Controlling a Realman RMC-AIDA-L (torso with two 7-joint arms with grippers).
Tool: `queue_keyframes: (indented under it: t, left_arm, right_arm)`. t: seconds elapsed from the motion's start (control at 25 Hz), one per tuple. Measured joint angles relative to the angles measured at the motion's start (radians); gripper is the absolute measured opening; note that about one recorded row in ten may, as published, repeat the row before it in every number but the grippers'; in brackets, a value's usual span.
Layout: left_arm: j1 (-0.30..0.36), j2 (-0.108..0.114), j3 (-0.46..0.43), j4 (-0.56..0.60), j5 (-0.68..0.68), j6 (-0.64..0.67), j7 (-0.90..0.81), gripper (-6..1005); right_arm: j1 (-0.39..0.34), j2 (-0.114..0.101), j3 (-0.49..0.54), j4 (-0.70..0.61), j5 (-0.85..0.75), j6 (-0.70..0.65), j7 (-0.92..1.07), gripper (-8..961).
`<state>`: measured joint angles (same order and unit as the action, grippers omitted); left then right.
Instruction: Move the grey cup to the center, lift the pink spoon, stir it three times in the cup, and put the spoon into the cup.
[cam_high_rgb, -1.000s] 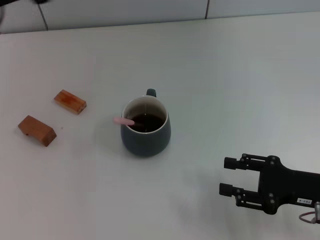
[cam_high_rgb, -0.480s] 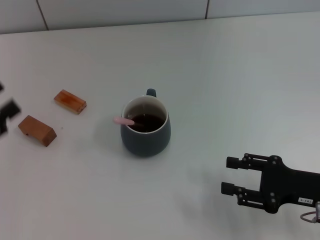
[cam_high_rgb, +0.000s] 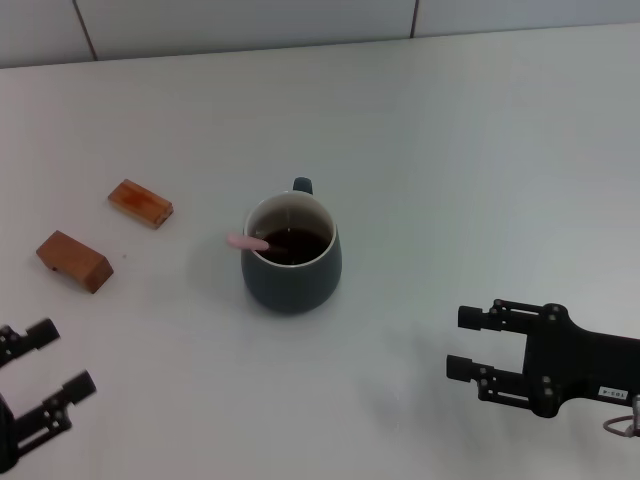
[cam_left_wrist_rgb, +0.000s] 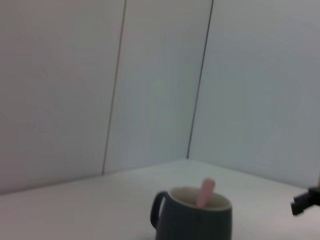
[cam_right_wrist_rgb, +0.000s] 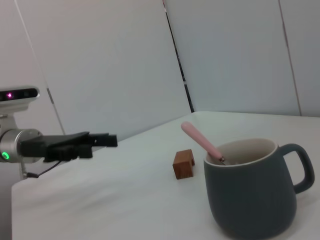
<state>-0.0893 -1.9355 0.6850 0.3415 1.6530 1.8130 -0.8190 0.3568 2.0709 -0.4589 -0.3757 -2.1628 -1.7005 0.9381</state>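
Observation:
The grey cup (cam_high_rgb: 292, 262) stands on the white table near the middle, handle turned to the far side, dark liquid inside. The pink spoon (cam_high_rgb: 247, 242) rests in it, its pale handle sticking out over the left rim. In the wrist views the cup (cam_left_wrist_rgb: 195, 221) (cam_right_wrist_rgb: 249, 195) and the spoon (cam_left_wrist_rgb: 205, 192) (cam_right_wrist_rgb: 199, 140) show the same way. My left gripper (cam_high_rgb: 68, 355) is open at the near left corner, well away from the cup. My right gripper (cam_high_rgb: 460, 342) is open at the near right, empty, pointing toward the cup.
Two orange-brown wooden blocks (cam_high_rgb: 140, 203) (cam_high_rgb: 74, 260) lie left of the cup; one block (cam_right_wrist_rgb: 183, 164) shows behind the cup in the right wrist view. A white wall (cam_high_rgb: 250, 20) borders the table's far edge.
The left gripper has dropped from the left edge near the blocks to the near left corner. The right gripper has drifted slightly farther back and to the right. Cup and spoon are unmoved.

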Motion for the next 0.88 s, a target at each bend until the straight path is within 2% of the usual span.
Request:
queue_keyframes:
  t: [0.04, 0.16, 0.48, 0.6, 0.88]
  left_arm:
    - [0.012, -0.005, 0.005, -0.008, 0.047, -0.022, 0.045, 702]
    - [-0.001, -0.007, 0.003, -0.014, 0.106, -0.058, 0.036, 706]
    - [-0.040, -0.015, 0.003, -0.015, 0.165, -0.112, 0.001, 713]
    - [-0.044, -0.015, 0.002, -0.014, 0.167, -0.112, -0.008, 816]
    - [-0.044, -0.017, -0.003, -0.016, 0.162, -0.121, -0.009, 816]
  right_arm:
    - [-0.002, 0.000, 0.000, -0.002, 0.000, 0.000, 0.000, 659]
    - [-0.007, 0.000, 0.000, -0.003, 0.000, 0.001, 0.001, 659]
    - [-0.013, 0.004, -0.010, 0.004, -0.005, 0.018, -0.005, 659]
    - [-0.013, 0.004, -0.011, 0.004, -0.005, 0.018, -0.005, 660]
    - [-0.013, 0.005, -0.012, 0.005, -0.007, 0.020, -0.004, 660]
